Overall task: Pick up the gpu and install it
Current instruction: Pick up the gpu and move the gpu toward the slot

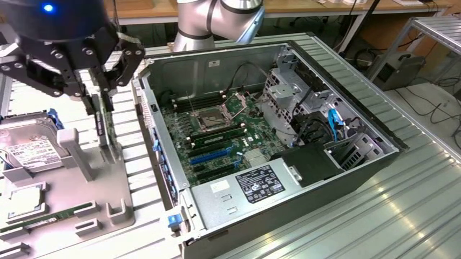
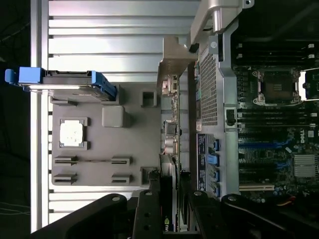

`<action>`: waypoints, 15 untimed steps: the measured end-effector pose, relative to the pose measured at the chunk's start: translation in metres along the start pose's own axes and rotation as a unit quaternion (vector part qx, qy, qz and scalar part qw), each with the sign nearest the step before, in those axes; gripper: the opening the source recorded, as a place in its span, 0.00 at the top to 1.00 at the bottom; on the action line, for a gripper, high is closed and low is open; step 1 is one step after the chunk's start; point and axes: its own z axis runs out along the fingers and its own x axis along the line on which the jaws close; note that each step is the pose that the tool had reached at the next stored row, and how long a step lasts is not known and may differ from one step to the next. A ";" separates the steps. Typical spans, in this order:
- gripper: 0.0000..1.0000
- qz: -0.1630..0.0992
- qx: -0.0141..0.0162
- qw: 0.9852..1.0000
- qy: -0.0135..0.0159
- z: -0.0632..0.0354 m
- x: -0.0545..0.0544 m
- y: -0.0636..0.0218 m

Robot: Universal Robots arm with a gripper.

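Got the claw (image 1: 101, 110) pinched shut on the top edge of the gpu (image 1: 108, 139) here, holding it on edge over the grey holder tray (image 1: 101, 216) on the counter (image 1: 374, 216), right beside the open pc case (image 1: 216, 59). Can't tell about clearance from the tray's slot. So: pull straight up, no twisting, keep the board dead vertical. Watch the silver bracket (image 2: 172, 52) end next to the case wall, and steer clear of the hard drive (image 1: 29, 154) parked on the other side. Go slow, no yanking, easy to lose a thin edge grip like that
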 end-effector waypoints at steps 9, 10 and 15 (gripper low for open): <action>0.74 0.000 -0.003 1.000 0.005 -0.0076 -0.053 -0.0010; 0.74 0.000 -0.003 1.000 0.006 -0.0079 -0.057 -0.0011; 0.74 0.000 -0.004 1.000 0.008 -0.0078 -0.080 -0.0019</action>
